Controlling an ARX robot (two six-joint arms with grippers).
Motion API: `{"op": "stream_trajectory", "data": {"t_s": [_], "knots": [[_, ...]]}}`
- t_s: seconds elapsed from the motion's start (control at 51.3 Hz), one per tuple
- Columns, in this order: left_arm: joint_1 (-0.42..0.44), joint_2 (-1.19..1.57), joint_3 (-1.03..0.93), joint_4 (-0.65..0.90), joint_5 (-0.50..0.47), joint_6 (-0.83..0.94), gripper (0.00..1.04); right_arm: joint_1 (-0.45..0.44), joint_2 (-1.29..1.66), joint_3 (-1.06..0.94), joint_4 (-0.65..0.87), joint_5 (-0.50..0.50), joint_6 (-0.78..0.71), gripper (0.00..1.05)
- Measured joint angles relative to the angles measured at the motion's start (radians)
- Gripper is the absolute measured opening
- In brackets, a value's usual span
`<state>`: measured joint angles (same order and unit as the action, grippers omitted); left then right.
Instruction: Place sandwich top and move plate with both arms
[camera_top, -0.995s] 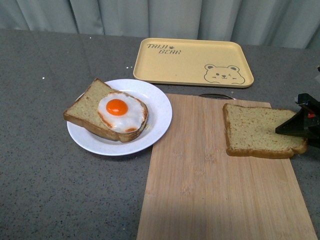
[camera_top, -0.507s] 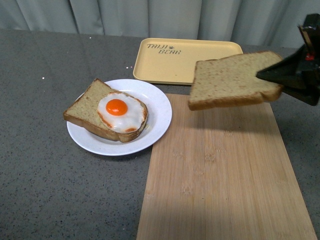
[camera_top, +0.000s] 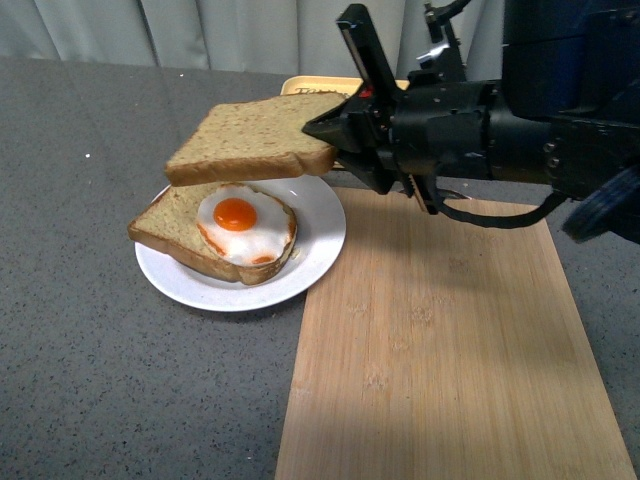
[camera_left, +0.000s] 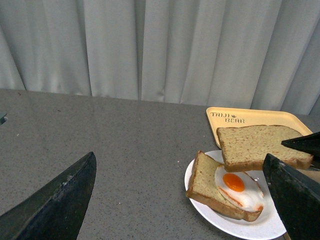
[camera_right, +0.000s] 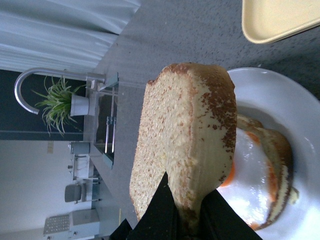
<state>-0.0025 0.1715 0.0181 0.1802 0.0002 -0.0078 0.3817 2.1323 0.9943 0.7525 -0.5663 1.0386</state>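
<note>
While black right gripper (camera_top: 335, 135) pinches edge of plain tan-brown bread slice (camera_top: 255, 140), centre-left in front view, above egg-topped slice (camera_top: 240, 225) on round white plate (camera_top: 320, 235), off-centre release risks crooked stack; black left gripper (camera_left: 179, 160) gapes empty.

Tan-brown speckled square bread slice (camera_top: 250, 135) with darker crust, white fried egg (camera_top: 245, 225) with orange yolk, second tan slice (camera_top: 170, 225), plain round white plate (camera_top: 318, 235), pale-yellow rectangular tray (camera_left: 260, 119) with brown lettering, light-grained bamboo board (camera_top: 440, 340), dark grey flecked tabletop (camera_top: 100, 350), black right gripper (camera_top: 322, 130).
</note>
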Motion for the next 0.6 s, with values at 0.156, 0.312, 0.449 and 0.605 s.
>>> {"op": "stream_trajectory", "data": {"t_s": [0.156, 0.312, 0.449, 0.605], "knots": [[0.0, 0.0, 0.0, 0.0, 0.0, 0.0, 0.98, 0.031, 0.059, 0.063, -0.002, 0.008, 0.023, 0.03], [0.0, 0.0, 0.0, 0.0, 0.0, 0.0, 0.98, 0.051, 0.109, 0.095, -0.003, 0.018, 0.045, 0.03], [0.0, 0.0, 0.0, 0.0, 0.0, 0.0, 0.98, 0.081, 0.143, 0.122, -0.009, 0.036, 0.065, 0.03], [0.0, 0.0, 0.0, 0.0, 0.0, 0.0, 0.98, 0.1, 0.153, 0.125, -0.022, 0.048, 0.068, 0.03]]}}
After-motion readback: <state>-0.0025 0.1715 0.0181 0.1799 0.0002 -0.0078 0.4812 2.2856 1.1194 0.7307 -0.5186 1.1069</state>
